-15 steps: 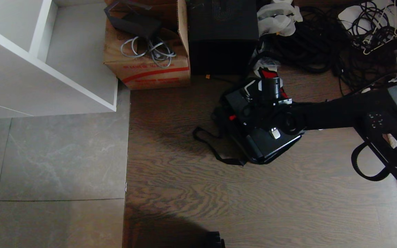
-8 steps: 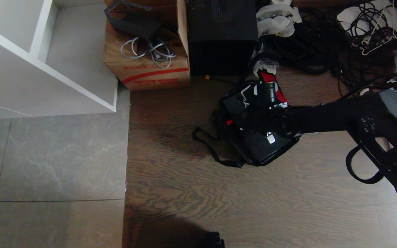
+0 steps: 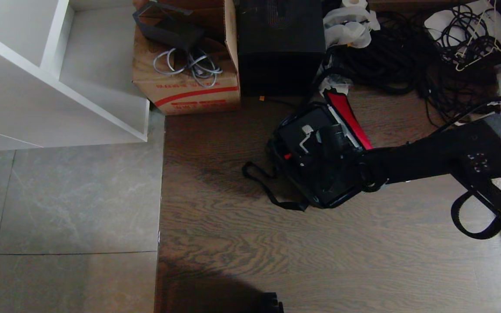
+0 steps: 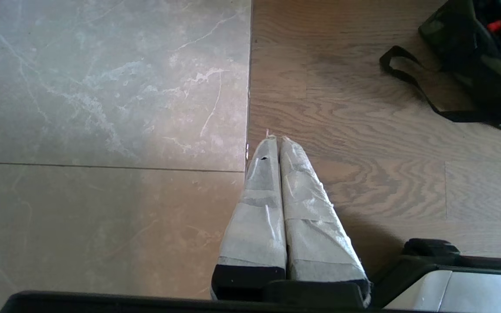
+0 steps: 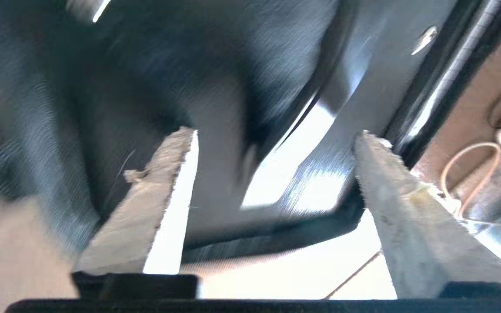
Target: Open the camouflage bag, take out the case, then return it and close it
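Bag (image 3: 289,174) open on wood floor (image 3: 320,252), red lining (image 3: 349,119) showing; case (image 3: 315,152) inside it. Right gripper (image 5: 276,134) over case, fingers (image 5: 163,191) spread wide, gripping nothing. Left gripper (image 4: 275,139) parked above floor, fingers pressed together, empty
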Controlling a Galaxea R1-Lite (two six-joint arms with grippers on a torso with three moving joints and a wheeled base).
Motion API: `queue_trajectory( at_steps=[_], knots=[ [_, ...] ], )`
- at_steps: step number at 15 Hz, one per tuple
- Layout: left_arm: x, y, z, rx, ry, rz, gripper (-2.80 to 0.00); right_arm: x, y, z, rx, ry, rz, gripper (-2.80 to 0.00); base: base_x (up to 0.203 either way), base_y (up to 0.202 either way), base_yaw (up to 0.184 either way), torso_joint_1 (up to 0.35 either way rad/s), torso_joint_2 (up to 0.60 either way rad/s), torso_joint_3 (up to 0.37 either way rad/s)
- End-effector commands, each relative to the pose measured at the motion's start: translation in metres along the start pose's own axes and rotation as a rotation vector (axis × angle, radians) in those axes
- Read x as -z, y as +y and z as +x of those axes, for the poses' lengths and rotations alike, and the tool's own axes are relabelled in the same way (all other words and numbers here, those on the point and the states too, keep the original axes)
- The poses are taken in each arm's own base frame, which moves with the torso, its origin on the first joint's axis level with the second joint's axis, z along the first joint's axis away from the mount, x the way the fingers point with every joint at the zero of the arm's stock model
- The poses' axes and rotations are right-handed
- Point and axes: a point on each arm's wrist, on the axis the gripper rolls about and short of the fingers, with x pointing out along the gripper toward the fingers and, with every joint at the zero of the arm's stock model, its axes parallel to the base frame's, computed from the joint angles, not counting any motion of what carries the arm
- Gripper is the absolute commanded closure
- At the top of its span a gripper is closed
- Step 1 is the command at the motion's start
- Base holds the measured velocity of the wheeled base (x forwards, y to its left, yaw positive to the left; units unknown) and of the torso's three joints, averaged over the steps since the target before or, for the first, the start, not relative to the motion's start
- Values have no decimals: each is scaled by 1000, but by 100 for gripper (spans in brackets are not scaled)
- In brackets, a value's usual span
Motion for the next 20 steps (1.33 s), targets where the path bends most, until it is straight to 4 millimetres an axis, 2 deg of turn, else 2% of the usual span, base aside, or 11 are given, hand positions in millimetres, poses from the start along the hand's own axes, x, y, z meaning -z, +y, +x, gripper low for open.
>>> queue_trajectory(
  at_steps=[1, 3, 4, 5, 7, 10, 15, 18, 20],
  knots=[
    [3, 0, 1, -1, 9, -1, 0, 3, -4, -32, -34, -27, -22, -280, 0, 0, 0, 0, 0, 0],
    [3, 0, 1, -1, 9, -1, 0, 3, -14, -53, -39, -51, -17, -280, 0, 0, 0, 0, 0, 0],
    [3, 0, 1, -1, 10, -1, 0, 5, -24, -65, -38, -67, -8, 0, 0, 0, 0, 0, 0, 0],
    [3, 0, 1, -2, 10, -1, 0, 8, -34, -77, -36, -80, 1, 0, 0, 0, 0, 0, 0, 0],
    [3, 0, 1, -1, 10, -1, 0, 30, -48, -103, -41, -73, 3, 0, 0, 0, 0, 0, 0, 0],
    [3, 0, 1, -2, 10, -1, 0, 79, -66, -143, -20, -31, -2, 0, 0, 0, 0, 0, 0, 0],
    [3, 0, 1, -2, 9, -1, 0, 148, -106, -202, 207, 49, 97, 0, 0, 0, 0, 0, 0, 0],
    [3, 0, 1, -1, 10, -1, 0, 211, -123, -246, 251, 60, 269, 0, 0, 0, 0, 0, 0, 0],
    [3, 0, 1, -1, 10, -1, 0, 256, -116, -268, 189, 52, 438, 0, 0, 0, 0, 0, 0, 0]
  ],
)
